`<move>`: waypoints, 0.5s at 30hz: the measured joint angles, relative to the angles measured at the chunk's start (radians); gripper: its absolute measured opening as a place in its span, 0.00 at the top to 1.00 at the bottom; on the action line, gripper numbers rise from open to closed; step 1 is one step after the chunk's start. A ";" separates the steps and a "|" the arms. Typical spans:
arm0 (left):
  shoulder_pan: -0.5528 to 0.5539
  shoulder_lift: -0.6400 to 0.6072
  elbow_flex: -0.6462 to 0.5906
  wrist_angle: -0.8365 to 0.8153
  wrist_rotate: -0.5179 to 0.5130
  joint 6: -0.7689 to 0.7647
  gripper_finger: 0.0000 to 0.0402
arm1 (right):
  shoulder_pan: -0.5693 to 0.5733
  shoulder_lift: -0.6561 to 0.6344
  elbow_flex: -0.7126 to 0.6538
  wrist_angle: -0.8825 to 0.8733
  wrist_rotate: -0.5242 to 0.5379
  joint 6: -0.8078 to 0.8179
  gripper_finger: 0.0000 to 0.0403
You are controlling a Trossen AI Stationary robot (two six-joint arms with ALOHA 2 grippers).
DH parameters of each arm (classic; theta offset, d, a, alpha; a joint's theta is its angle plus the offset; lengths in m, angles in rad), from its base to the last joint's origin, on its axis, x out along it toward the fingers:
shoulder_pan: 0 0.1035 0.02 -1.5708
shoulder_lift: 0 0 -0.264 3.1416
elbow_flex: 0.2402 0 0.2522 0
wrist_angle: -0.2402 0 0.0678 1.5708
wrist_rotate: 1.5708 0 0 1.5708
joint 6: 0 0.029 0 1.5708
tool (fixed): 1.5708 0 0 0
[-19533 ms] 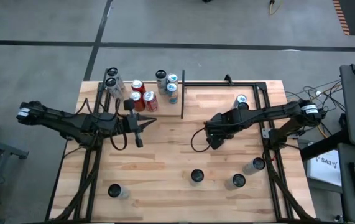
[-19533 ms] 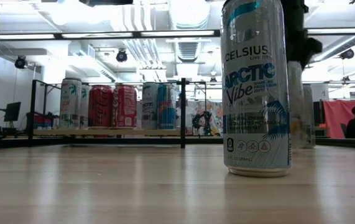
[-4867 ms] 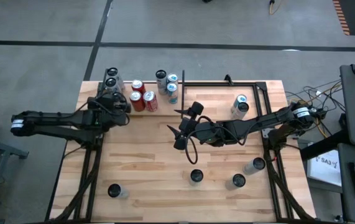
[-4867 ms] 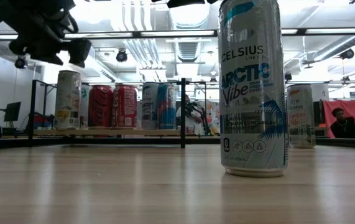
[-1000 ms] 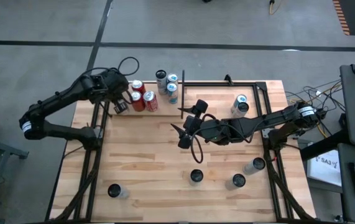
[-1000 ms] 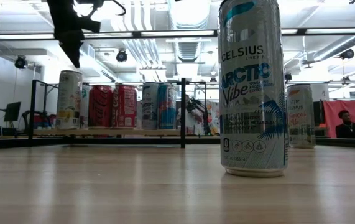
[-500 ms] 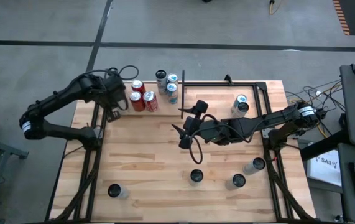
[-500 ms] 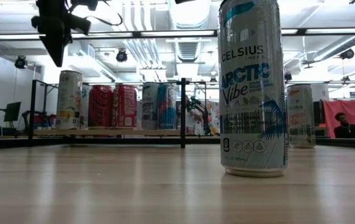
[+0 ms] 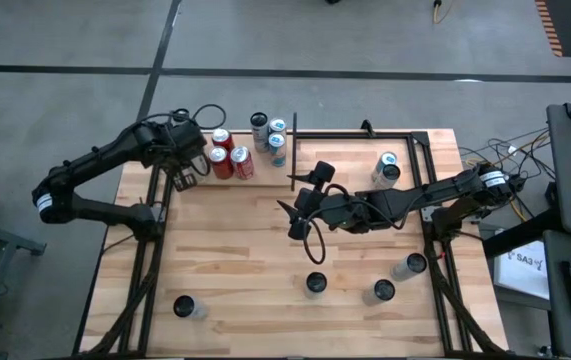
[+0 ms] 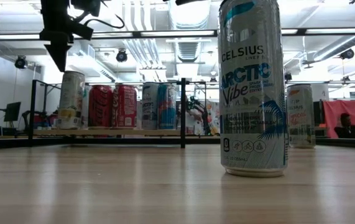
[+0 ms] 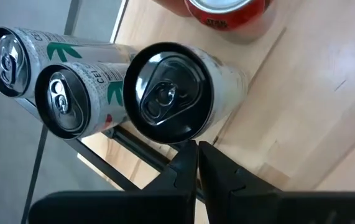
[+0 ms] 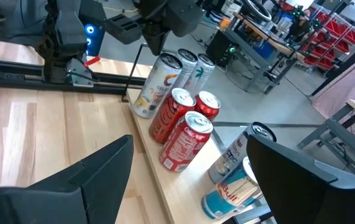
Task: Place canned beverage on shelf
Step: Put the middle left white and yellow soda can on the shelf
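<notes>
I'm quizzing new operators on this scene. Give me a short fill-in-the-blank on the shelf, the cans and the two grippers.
1. The left gripper, above the shelf, has its fingers ____.
2. The right gripper, over the middle of the table, is ____.
3. The red cans on the shelf number ____.

Missing words: shut; open; three

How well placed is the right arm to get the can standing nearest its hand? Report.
Probably yes. The right hand hangs open over mid-table; the can stands alone toward the front edge, with only bare table between them.
</notes>
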 joint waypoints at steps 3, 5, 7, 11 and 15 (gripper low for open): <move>0.001 0.000 0.000 0.009 -0.007 -0.002 1.00 | 0.000 0.000 0.000 0.000 0.000 0.000 0.25; 0.002 0.000 0.000 0.005 -0.007 -0.002 1.00 | 0.000 0.000 0.000 0.000 0.000 0.000 0.25; 0.002 -0.001 0.000 -0.002 -0.009 -0.006 1.00 | 0.000 0.000 0.000 0.000 0.000 0.000 0.25; 0.002 -0.002 0.000 -0.025 -0.010 -0.030 1.00 | 0.000 0.000 0.000 0.000 0.000 0.000 0.25; 0.002 -0.006 0.008 -0.005 -0.009 -0.087 1.00 | 0.000 0.000 0.000 0.000 0.000 0.000 0.25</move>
